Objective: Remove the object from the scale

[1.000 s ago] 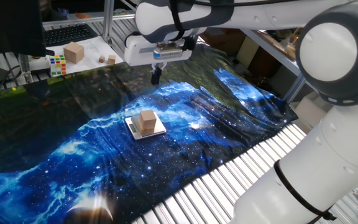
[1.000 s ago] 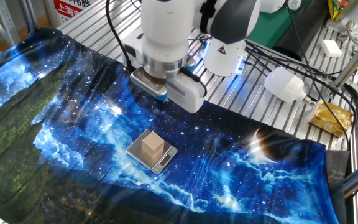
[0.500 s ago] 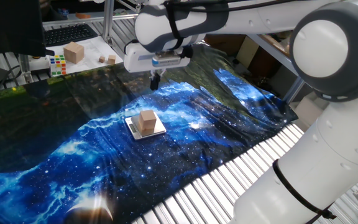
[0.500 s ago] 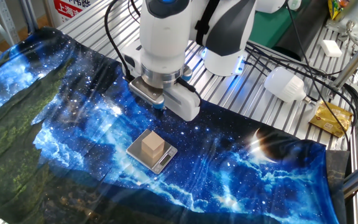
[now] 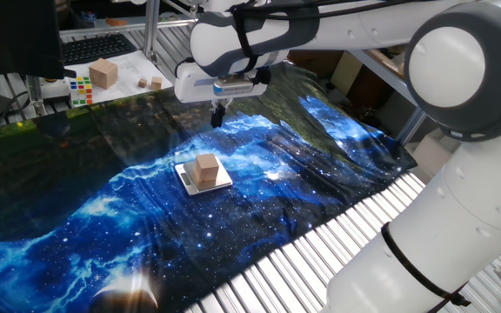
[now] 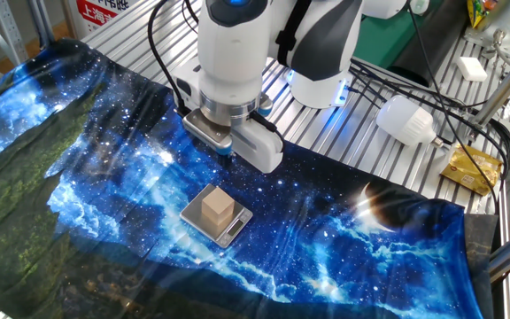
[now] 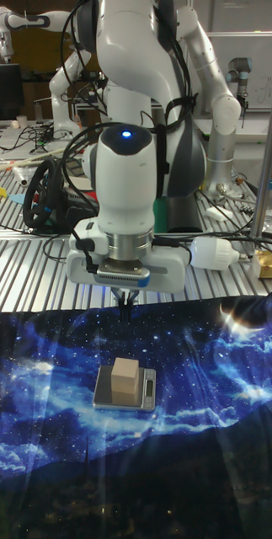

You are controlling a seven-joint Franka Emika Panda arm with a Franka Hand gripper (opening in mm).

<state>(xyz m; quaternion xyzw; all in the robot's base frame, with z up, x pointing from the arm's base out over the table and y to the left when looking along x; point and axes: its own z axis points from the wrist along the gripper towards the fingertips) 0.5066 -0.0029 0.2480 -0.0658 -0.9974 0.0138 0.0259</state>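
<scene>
**Cube on the scale, end effector above and behind it**

I can't read the scale's display from any view. The end effector (image 5: 217, 114) shows dark fingers pressed close together, nothing between them. The object (image 5: 205, 169), a plain light-brown wooden cube, sits upright near the middle of the scale (image 5: 187, 183), narrower than the silver plate, which lies on the galaxy-print cloth (image 5: 103, 217) over the bench. I see open cloth on all sides of the scale

glossy white arm (image 5: 459, 78), grey joints, black cables, blue light
</scene>
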